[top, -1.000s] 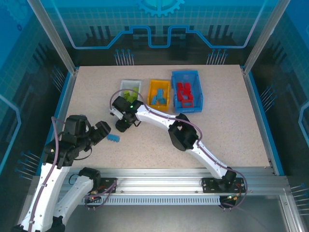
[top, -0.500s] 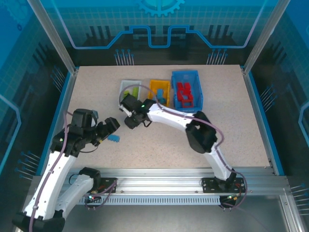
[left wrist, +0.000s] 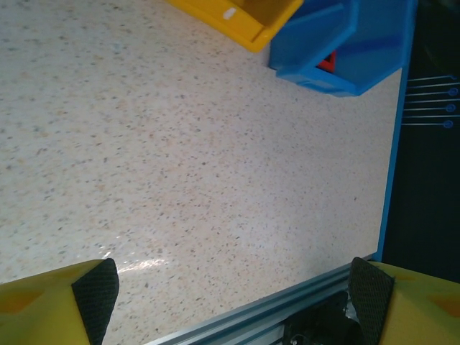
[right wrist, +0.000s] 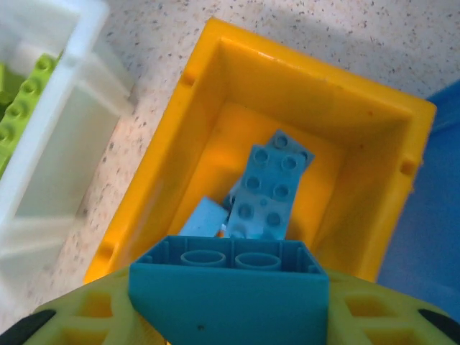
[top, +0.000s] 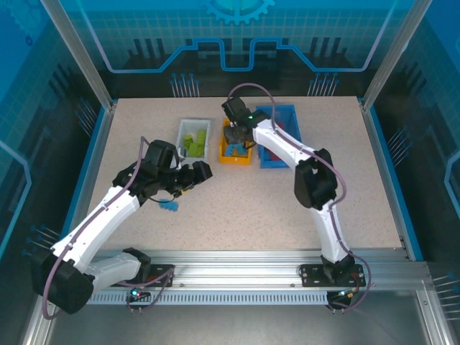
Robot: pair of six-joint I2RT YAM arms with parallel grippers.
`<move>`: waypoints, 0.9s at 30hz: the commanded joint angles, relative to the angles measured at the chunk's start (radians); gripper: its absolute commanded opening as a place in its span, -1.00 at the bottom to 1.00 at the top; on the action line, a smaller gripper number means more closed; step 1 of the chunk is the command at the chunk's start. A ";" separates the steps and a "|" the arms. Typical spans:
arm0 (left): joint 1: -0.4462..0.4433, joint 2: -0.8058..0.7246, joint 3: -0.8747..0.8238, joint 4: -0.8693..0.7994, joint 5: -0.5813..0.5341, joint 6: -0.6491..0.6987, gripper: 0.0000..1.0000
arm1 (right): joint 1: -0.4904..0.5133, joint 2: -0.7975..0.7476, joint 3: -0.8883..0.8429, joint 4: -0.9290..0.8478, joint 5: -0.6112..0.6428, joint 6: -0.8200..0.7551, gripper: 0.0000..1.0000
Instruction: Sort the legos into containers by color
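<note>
Closer, wrist view: right fingers (right wrist: pixel 374 316) pinch blue brick (right wrist: pixel 228 287) over orange bin (right wrist: pixel 147 180).

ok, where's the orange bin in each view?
Top external: orange bin at the back centre, between the white bin and the blue bin.
Left wrist: top edge, near the middle.
Right wrist: centre, beyond the held blue brick.
Shared landmark: the blue bin, right beside it.

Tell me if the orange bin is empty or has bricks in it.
Not empty: light blue bricks lie on the floor of the orange bin. The right gripper holds another blue brick above it.
</note>
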 commanded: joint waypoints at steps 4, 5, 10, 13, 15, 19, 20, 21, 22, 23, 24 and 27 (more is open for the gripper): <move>-0.027 0.018 0.038 0.036 -0.038 -0.011 0.76 | -0.031 0.198 0.276 -0.165 -0.012 0.040 -0.26; -0.030 0.018 0.038 0.031 -0.040 -0.009 0.76 | -0.034 0.215 0.303 -0.177 -0.011 0.042 -0.18; -0.037 0.007 0.032 0.011 -0.054 -0.008 0.76 | -0.033 0.177 0.286 -0.162 -0.015 0.027 0.19; -0.042 -0.007 0.027 -0.014 -0.079 -0.006 0.76 | -0.026 0.089 0.204 -0.106 -0.016 0.008 0.32; -0.042 -0.024 0.019 -0.032 -0.094 -0.007 0.75 | -0.022 0.044 0.176 -0.086 -0.021 -0.003 0.37; -0.042 -0.073 0.002 -0.092 -0.160 -0.027 0.76 | -0.015 -0.033 0.153 -0.083 -0.016 -0.014 0.38; -0.042 -0.088 -0.001 -0.116 -0.187 -0.035 0.76 | -0.013 -0.056 0.137 -0.076 -0.013 -0.018 0.38; -0.042 -0.102 -0.003 -0.138 -0.213 -0.046 0.76 | -0.009 -0.084 0.114 -0.061 -0.010 -0.023 0.36; -0.041 -0.118 -0.007 -0.164 -0.242 -0.059 0.75 | -0.004 -0.112 0.086 -0.045 -0.010 -0.028 0.34; -0.042 -0.132 -0.012 -0.193 -0.270 -0.076 0.75 | 0.001 -0.140 0.057 -0.031 -0.007 -0.029 0.32; -0.041 -0.145 -0.019 -0.214 -0.288 -0.089 0.75 | 0.006 -0.164 0.032 -0.022 -0.005 -0.031 0.29; -0.041 -0.186 -0.050 -0.280 -0.350 -0.138 0.72 | 0.032 -0.258 -0.083 0.017 0.008 -0.028 0.24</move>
